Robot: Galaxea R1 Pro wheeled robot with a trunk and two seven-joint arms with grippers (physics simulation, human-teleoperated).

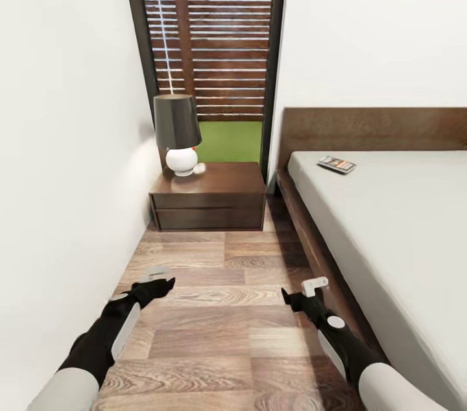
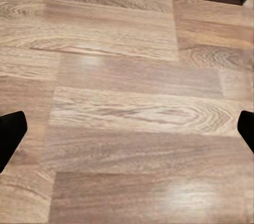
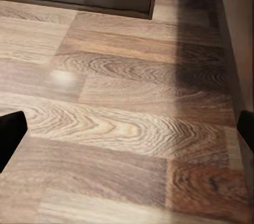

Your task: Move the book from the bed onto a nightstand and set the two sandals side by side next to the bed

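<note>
You are facing the nightstand [image 1: 209,196] with nothing done yet: the book [image 1: 336,164] is lying on the bed [image 1: 389,216] near the headboard. Left gripper [image 1: 157,279] and right gripper [image 1: 310,289] are hanging open, empty. Sandals unseen.

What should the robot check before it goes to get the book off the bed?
1. Book in sight: ok, it lies on the bed near the headboard.
2. Left claw empty and open: ok, fingertips sit far apart over bare floor.
3. Right claw empty and open: ok.
4. Nightstand has room: ok, a lamp stands at one corner with a small whitish object beside it and the rest of the top is bare.
5. Book within reach: not ok, both claws are low over the floor, short of it.
6. Sandals located: cannot tell.
</note>
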